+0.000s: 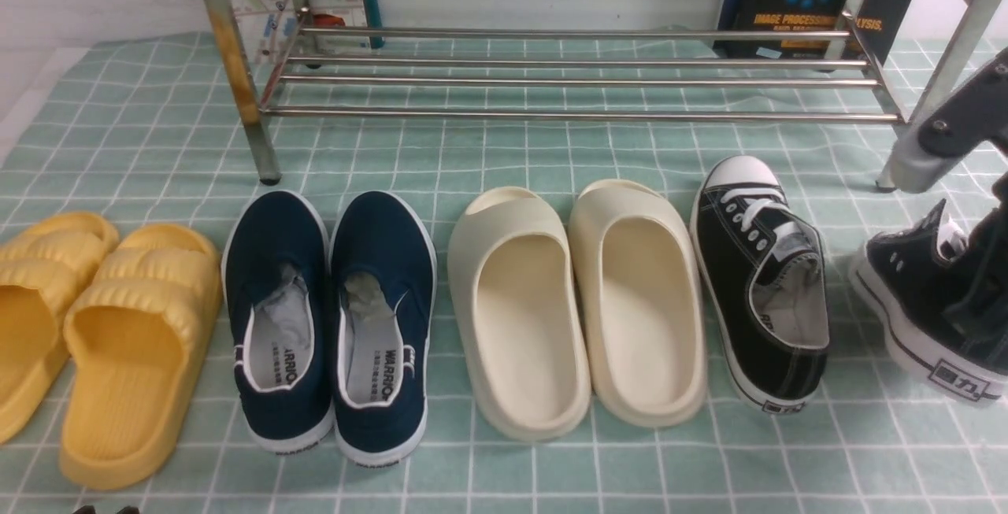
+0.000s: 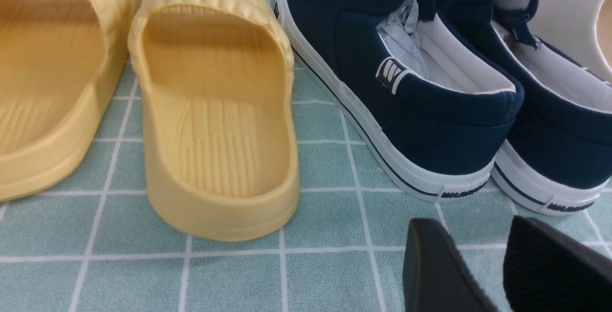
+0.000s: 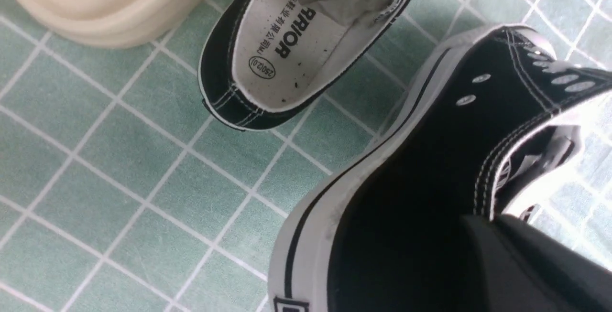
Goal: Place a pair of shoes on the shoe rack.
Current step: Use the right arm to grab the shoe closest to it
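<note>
the sneakers are not yet on the rack (image 1: 567, 81); both sit on the checked cloth (image 1: 551, 160) in front of its right end. the right sneaker (image 1: 913, 301) is tipped over toward its mate, because the right gripper (image 1: 972, 278) is clamped on the collar near the heel, with one of its fingers (image 3: 521, 264) pressed against the canvas. this looks like a hold for carrying it to the bars. the left sneaker (image 1: 760, 286) lies flat and apart from it, just beside the cream slides (image 1: 575, 301), probably waiting its turn. the left gripper (image 2: 473, 240) hangs on the near side of the navy slip-ons (image 1: 331, 317), fingers spread and holding nothing. writing that can be read: "rrior" and "250(2.0)" on the left sneaker's insole, "warrior" on the slip-ons, and "image processing" on a book (image 1: 811, 22) behind the rack.
</note>
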